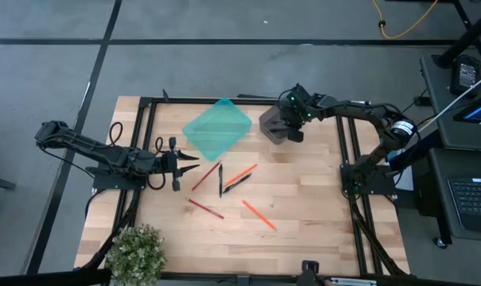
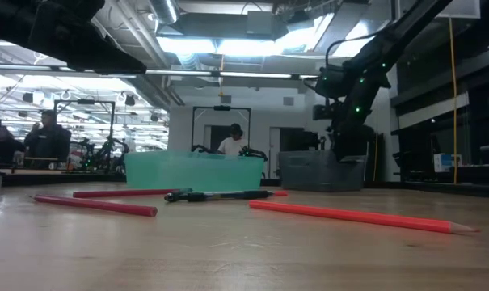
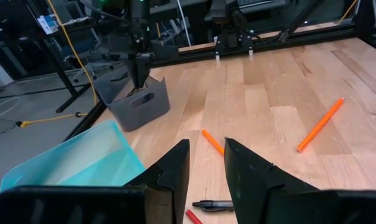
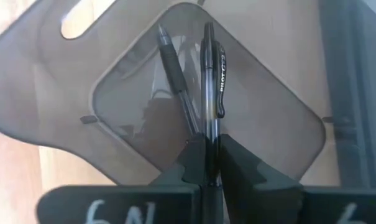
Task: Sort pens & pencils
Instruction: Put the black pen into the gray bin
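We are looking at two dark, slender arms built of jointed black segments. The left arm (image 1: 97,153), at the left of the high view, is carrying looped black cables along its links, and it is ending in two tapered black fingers (image 3: 175,171) with flat, angular faces. The right arm (image 1: 359,111), at the upper right, is showing small green lights near its wrist and a pale band with blue near its elbow. Its own gripper housing (image 4: 113,208) is wearing white handwritten characters along the bottom edge of the right wrist view.
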### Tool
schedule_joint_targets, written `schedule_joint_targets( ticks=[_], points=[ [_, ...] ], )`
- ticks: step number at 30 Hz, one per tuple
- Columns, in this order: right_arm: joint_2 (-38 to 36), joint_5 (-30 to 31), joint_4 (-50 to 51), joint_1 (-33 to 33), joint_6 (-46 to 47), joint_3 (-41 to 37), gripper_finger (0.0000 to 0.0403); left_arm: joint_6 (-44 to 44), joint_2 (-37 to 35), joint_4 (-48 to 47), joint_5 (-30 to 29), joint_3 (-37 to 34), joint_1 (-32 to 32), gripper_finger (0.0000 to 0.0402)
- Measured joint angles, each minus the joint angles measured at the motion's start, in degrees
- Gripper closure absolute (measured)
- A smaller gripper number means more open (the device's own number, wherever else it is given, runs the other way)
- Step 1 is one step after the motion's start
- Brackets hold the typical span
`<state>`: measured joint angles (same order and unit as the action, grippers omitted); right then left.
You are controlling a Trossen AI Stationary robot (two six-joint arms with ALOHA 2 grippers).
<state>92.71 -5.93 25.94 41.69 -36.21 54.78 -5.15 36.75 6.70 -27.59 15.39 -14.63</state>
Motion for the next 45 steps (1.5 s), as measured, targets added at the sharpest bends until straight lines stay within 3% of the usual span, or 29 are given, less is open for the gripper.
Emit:
schedule_joint_targets(
  ticks=[12, 22, 29, 34, 41, 45],
  points=[
    [0.6, -1.5, -1.2, 0.0, -0.1, 0.0, 0.0375, 0.0, 0.0, 0.0, 0.0, 0.0, 0.0, 0.0308],
    [0.6, -1.3, -6.4, 0.0, 3.1, 0.0, 0.0285, 0.0, 0.0, 0.0, 0.0, 0.0, 0.0, 0.0308],
    [0.6, 0.3, -5.8, 0.0, 6.1, 1.7, 0.0275, 0.0, 0.0, 0.0, 0.0, 0.0, 0.0, 0.0308],
    [0.6, -1.5, 1.0, -0.6, 9.3, 6.2, 0.0273, 0.0, 0.0, -0.1, 0.0, 0.0, 0.0, 0.0308],
    [0.6, -9.4, 5.1, -7.8, 12.2, 10.7, 0.0273, 0.0, 0.0, -0.2, 0.0, 0.0, 0.0, 0.0308],
    [0.6, -2.6, 5.1, -16.5, 11.5, 10.9, 0.0273, 0.0, 0.0, -0.8, 0.0, 0.0, 0.0, 0.0308]
  ],
)
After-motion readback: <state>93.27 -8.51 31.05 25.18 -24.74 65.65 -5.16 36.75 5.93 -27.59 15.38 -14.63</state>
